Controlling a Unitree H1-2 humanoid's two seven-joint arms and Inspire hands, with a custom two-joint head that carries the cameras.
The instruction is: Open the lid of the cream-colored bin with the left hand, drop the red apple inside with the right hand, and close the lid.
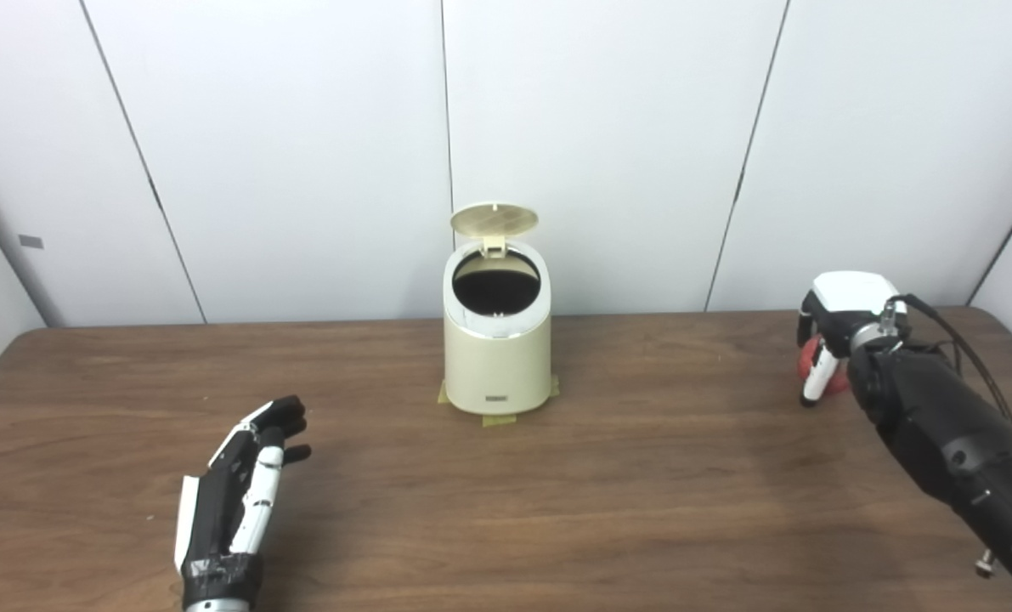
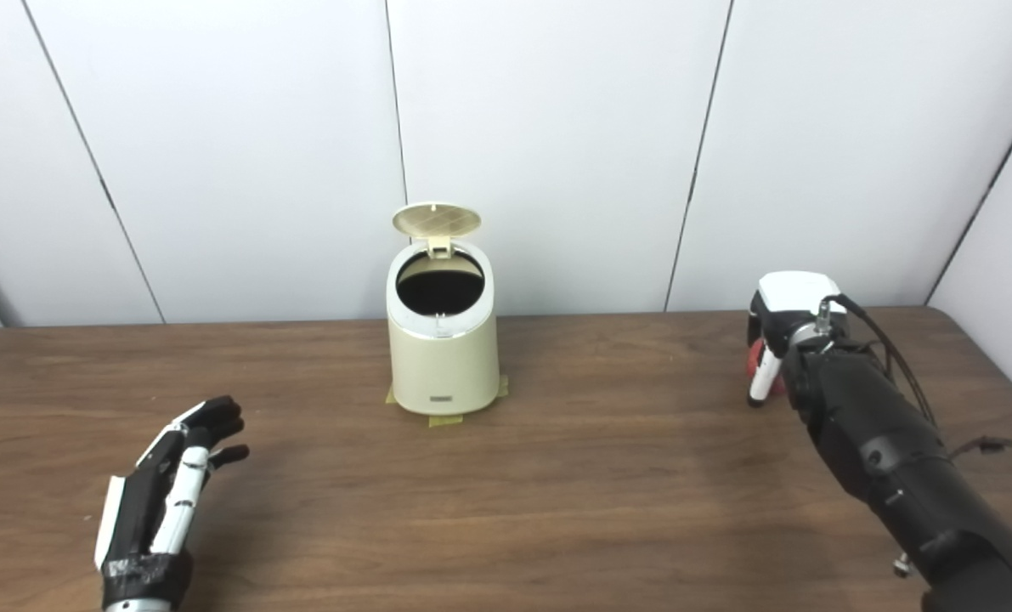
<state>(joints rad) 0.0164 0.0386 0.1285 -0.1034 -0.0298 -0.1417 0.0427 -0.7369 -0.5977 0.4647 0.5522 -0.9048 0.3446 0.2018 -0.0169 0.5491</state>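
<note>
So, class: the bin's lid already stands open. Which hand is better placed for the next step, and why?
The right hand. Its fingers are already wrapped around the red apple at the table's right side, while the left hand rests open and empty, away from the apple and the bin.

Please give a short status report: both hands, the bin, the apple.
Left hand open, low over table. Right hand around red apple, grip unconfirmed. Cream-colored plastic bin with lid up. Path to bin unobstructed.
</note>
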